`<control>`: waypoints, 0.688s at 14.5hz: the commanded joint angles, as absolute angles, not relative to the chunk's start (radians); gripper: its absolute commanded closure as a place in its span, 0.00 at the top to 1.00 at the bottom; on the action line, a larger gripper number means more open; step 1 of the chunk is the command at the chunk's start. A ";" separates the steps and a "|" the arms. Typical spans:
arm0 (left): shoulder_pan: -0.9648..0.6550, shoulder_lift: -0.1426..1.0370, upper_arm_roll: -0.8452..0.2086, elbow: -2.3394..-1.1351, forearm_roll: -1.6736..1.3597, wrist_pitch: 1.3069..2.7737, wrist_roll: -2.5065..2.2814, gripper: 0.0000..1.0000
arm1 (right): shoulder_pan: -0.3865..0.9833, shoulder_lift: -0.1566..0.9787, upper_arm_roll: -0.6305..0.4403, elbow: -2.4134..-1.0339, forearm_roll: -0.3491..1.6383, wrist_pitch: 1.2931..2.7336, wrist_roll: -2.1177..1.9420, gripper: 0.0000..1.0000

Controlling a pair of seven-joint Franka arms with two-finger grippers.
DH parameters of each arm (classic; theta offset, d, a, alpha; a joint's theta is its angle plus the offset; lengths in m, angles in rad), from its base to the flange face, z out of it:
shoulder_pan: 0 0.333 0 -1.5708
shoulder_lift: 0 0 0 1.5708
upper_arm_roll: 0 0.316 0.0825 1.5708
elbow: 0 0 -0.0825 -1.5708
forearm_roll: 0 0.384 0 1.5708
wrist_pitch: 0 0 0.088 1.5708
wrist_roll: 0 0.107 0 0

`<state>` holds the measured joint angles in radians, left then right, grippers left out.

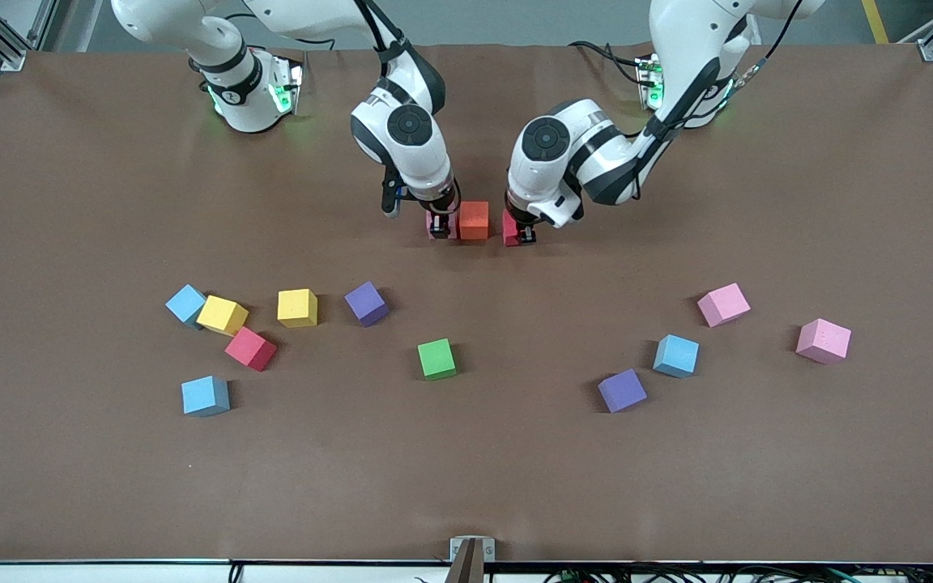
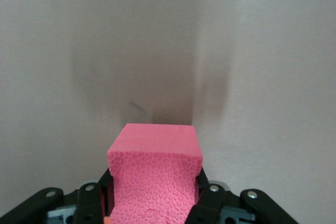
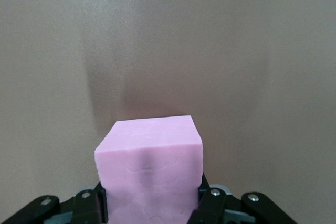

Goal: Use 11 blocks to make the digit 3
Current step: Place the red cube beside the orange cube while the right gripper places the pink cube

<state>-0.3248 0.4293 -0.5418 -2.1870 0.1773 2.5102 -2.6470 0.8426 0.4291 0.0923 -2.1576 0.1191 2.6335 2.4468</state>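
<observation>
An orange block [image 1: 474, 220] rests on the brown table [image 1: 466, 486] between the two arms. My right gripper [image 1: 439, 230] is shut on a pale pink block [image 3: 149, 166], held down against the orange block on the side toward the right arm's end. My left gripper [image 1: 521, 235] is shut on a red-pink block [image 2: 155, 171], low at the table with a small gap to the orange block on the side toward the left arm's end. Several more blocks lie loose nearer the front camera. No digit 3 figure is in view.
Toward the right arm's end lie light blue [image 1: 185, 304], yellow [image 1: 222, 315], yellow [image 1: 297, 308], purple [image 1: 366, 303], red [image 1: 251, 349] and light blue [image 1: 206, 396] blocks. A green block [image 1: 437, 359] sits mid-table. Purple [image 1: 622, 390], light blue [image 1: 675, 355] and two pink blocks [image 1: 723, 304] [image 1: 824, 340] lie toward the left arm's end.
</observation>
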 commanded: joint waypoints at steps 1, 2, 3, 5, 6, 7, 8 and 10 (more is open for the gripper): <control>-0.337 0.431 -0.541 -2.195 0.170 2.528 -2.674 0.20 | 0.847 0.414 0.095 -2.171 0.135 2.638 2.465 0.38; -0.345 0.433 -0.540 -2.194 0.170 2.530 -2.684 0.20 | 0.848 0.414 0.095 -2.171 0.135 2.638 2.465 0.38; -0.350 0.433 -0.540 -2.195 0.170 2.543 -2.688 0.20 | 0.848 0.416 0.095 -2.166 0.135 2.638 2.465 0.38; -0.351 0.445 -0.541 -2.195 0.172 2.560 -2.691 0.20 | 0.850 0.420 0.095 -2.161 0.135 2.638 2.465 0.38; -0.353 0.448 -0.540 -2.194 0.175 2.563 -2.691 0.20 | 0.851 0.423 0.095 -2.157 0.135 2.638 2.465 0.38; -0.353 0.449 -0.540 -2.194 0.176 2.574 -2.691 0.20 | 0.853 0.428 0.095 -2.155 0.135 2.638 2.465 0.38; -0.354 0.456 -0.540 -2.194 0.178 2.580 -2.691 0.20 | 0.853 0.428 0.095 -2.152 0.135 2.638 2.465 0.38; -0.360 0.460 -0.540 -2.192 0.178 2.582 -2.691 0.20 | 0.853 0.430 0.095 -2.151 0.135 2.638 2.465 0.39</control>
